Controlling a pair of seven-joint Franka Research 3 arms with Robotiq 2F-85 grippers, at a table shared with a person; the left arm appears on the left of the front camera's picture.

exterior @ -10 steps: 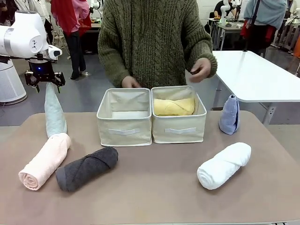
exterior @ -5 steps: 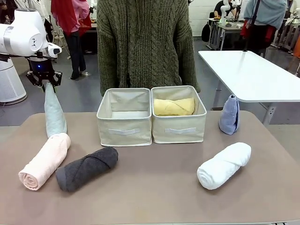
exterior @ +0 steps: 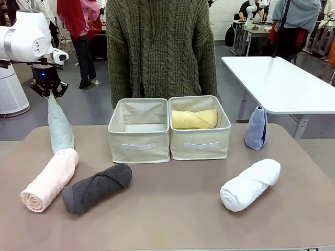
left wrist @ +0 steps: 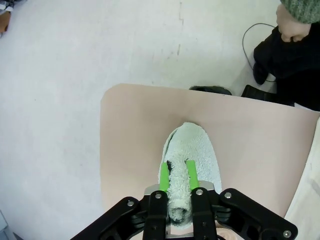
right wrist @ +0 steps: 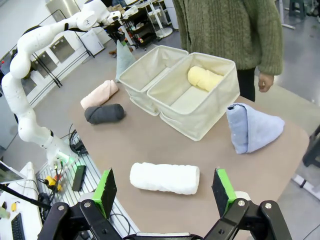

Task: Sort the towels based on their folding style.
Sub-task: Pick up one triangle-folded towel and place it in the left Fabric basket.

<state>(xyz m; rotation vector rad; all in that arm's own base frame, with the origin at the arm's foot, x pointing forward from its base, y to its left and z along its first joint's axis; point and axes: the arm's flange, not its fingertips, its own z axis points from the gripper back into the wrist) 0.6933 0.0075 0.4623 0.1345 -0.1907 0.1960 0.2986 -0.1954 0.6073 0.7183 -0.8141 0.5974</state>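
My left gripper [exterior: 48, 94] is shut on the tip of the mint green towel [exterior: 60, 128], a triangle standing upright at the table's far left; the green pads [left wrist: 165, 176] pinch its peak [left wrist: 179, 187]. A pink roll [exterior: 49, 179] and a dark grey roll [exterior: 97, 187] lie at the front left. A yellow roll [exterior: 194, 118] rests inside the right bin [exterior: 201, 144]; the left bin [exterior: 138, 146] holds nothing I can see. The light blue triangle [exterior: 257, 127] stands at the far right, the white roll [exterior: 250, 184] in front of it. My right gripper [right wrist: 164, 189] hangs open high up on the near side of the white roll [right wrist: 164, 177].
A person in a green knit sweater [exterior: 161, 47] stands right behind the bins, arms down at the sides. A white table [exterior: 277, 83] stands beyond the right edge. Bare tabletop [exterior: 172, 209] spreads in front of the bins.
My left gripper closed on the mint towel's tip. The person drew both hands back from the bins and stood upright.
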